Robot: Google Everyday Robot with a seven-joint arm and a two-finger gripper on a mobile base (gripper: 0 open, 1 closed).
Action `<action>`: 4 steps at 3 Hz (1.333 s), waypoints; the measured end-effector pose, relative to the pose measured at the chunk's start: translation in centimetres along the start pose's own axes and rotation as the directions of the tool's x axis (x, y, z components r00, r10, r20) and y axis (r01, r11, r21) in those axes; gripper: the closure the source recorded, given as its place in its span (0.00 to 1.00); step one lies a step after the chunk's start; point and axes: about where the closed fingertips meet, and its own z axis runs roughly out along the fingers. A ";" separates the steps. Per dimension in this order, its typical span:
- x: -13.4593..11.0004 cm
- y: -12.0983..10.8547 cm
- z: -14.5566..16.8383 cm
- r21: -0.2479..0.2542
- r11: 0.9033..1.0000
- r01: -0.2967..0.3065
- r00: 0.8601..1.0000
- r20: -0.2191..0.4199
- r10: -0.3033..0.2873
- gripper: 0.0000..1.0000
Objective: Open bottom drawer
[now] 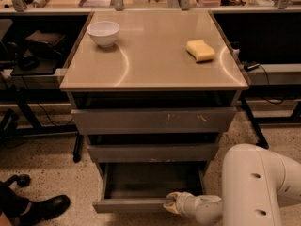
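Note:
The bottom drawer is the lowest of three stacked grey drawers and is pulled out, showing a shallow grey tray inside. Above it are the middle drawer front and the wide top drawer front with pale scratch marks. My gripper is at the right end of the bottom drawer's front edge, touching it. The white arm fills the lower right corner.
A white bowl and a yellow sponge sit on the cabinet's beige top. A black shoe is on the speckled floor at lower left. Dark shelving and cables flank the cabinet on both sides.

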 end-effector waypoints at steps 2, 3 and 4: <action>0.6 0.8 -0.8 0.005 1.000 -0.012 1.000 0.009 0.012 1.00; 1.8 3.1 -1.4 -0.017 1.000 -0.006 1.000 0.021 0.006 1.00; 1.4 3.1 -1.8 -0.017 1.000 -0.006 1.000 0.021 0.006 1.00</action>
